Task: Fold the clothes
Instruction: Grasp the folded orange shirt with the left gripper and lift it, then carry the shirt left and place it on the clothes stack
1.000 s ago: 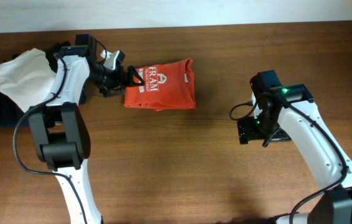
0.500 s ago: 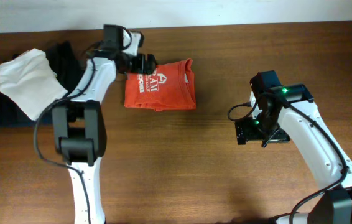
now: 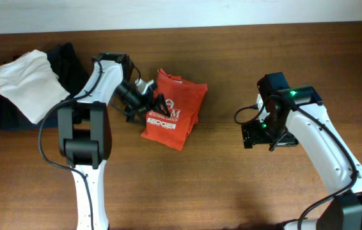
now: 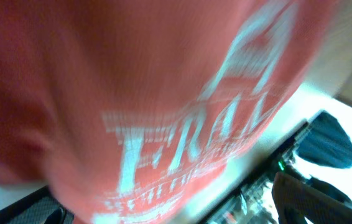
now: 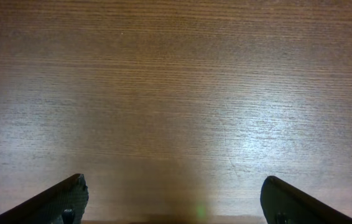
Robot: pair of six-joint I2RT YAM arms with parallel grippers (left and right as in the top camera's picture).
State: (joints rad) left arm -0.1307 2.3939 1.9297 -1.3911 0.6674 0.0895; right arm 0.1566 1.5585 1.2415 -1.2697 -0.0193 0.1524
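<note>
We see a brown wooden table (image 3: 232,185) filling the frame. A folded orange-red cotton T-shirt (image 3: 176,102) with white lettering lies tilted at upper centre. At upper left, a crumpled white cloth garment (image 3: 21,83) rests on dark folded garments (image 3: 66,61). The left gripper (image 3: 153,106), fingers spread, touches the shirt's left edge. The right gripper (image 5: 176,202) hangs with fingers wide apart over bare wood, right of centre.
</note>
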